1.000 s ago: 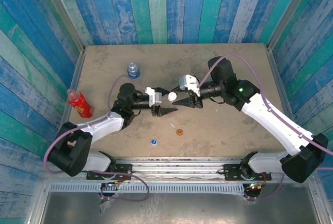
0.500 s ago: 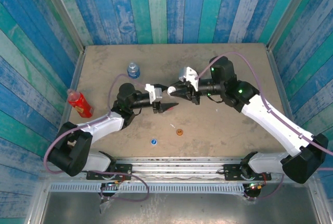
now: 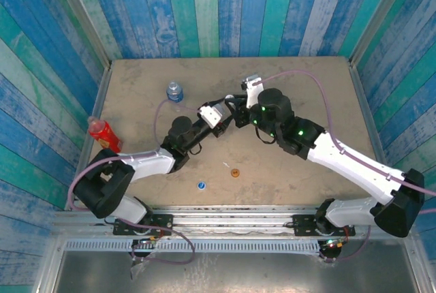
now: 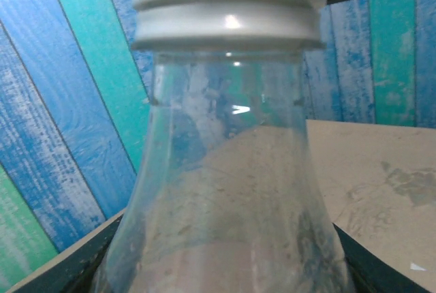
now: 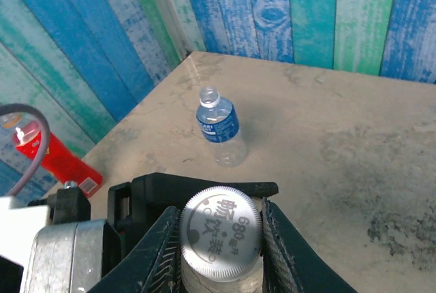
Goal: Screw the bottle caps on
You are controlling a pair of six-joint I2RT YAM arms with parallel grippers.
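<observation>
**Before We Turn: Grip and Axis**

Because we judge the clear bottle (image 4: 228, 204) light and thin-walled, we hold it below the shoulder: the left pincer (image 3: 219, 117) is clamped there, above the counter (image 3: 306, 88). The right pincer (image 5: 219, 237) is clamped on the white cap (image 5: 220, 225), by its stiff rim. The neck points into the right pincer; the long axis runs pincer to pincer.

Overhead cam sat high up, looking straight down on the whole table (image 3: 306, 88). Left wrist cam was pressed right up to the clear bottle (image 4: 231, 191), facing the wall (image 4: 61, 102). Right wrist cam looked down on its white cap (image 5: 220, 223) from close, sharing the blue-label bottle (image 5: 219, 126) with the overhead.
</observation>
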